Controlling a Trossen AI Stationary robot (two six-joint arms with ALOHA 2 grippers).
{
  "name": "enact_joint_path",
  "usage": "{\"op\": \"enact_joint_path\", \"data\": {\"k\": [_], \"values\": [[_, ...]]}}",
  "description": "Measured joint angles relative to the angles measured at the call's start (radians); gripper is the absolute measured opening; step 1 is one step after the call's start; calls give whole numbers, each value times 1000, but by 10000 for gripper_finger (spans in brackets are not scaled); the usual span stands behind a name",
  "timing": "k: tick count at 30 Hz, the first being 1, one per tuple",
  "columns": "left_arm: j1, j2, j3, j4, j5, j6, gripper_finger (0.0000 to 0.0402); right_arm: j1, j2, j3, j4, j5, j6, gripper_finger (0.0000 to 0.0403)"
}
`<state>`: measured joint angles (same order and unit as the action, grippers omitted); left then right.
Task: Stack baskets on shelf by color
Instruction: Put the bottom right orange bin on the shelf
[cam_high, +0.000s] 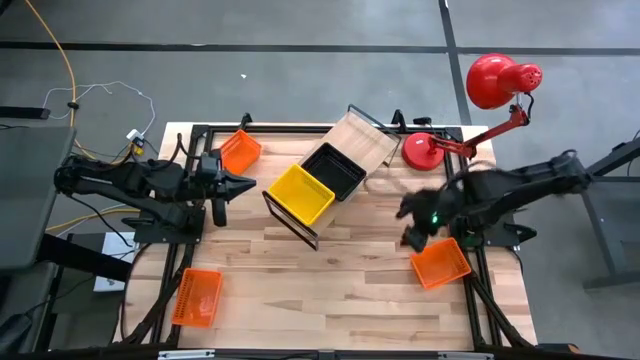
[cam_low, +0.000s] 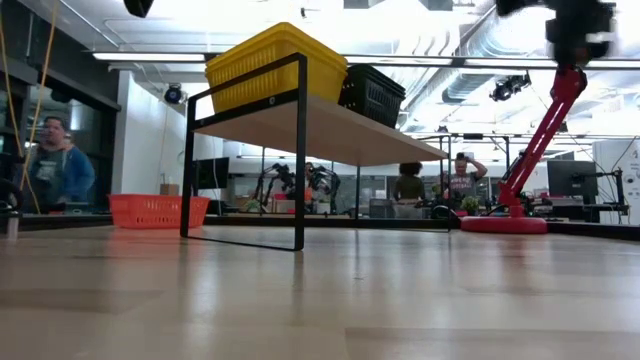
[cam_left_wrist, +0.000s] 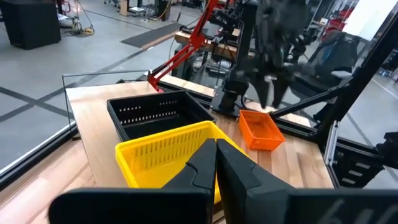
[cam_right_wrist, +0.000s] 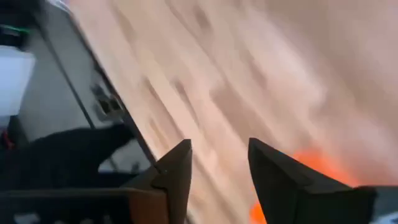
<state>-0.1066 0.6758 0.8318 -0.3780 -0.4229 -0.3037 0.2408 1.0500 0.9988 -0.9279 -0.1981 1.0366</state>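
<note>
The shelf (cam_high: 365, 140) stands slanted mid-table and carries a yellow basket (cam_high: 300, 193) and a black basket (cam_high: 335, 170) side by side, also seen from the low view as the yellow basket (cam_low: 275, 60) and black basket (cam_low: 375, 95). Three orange baskets rest on the tabletop: one far left (cam_high: 240, 150), one near left (cam_high: 197, 297), one near right (cam_high: 440, 263). My left gripper (cam_high: 248, 185) is shut and hovers left of the yellow basket (cam_left_wrist: 165, 152). My right gripper (cam_high: 410, 230) is open, raised just beside the near-right orange basket (cam_right_wrist: 311, 165).
A red desk lamp (cam_high: 495, 85) stands with its round base (cam_high: 425, 150) on the far right corner, beside the shelf. Bare tabletop (cam_high: 340, 290) lies between the two near orange baskets. People show in the room beyond the table (cam_low: 60, 160).
</note>
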Motion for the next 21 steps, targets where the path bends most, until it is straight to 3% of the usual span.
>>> {"op": "enact_joint_path", "data": {"k": [4, 10, 21], "values": [[0, -1, 0, -20, -1, 1, 0, 122, 81, -44, -47, -40, 275, 158], [0, 0, 0, -57, -2, 1, 1, 247, 203, -101, -58, 25, 554, 156], [0, 0, 0, -63, -15, 1, 0, 311, 424, -111, -50, 40, 668, 156]]}}
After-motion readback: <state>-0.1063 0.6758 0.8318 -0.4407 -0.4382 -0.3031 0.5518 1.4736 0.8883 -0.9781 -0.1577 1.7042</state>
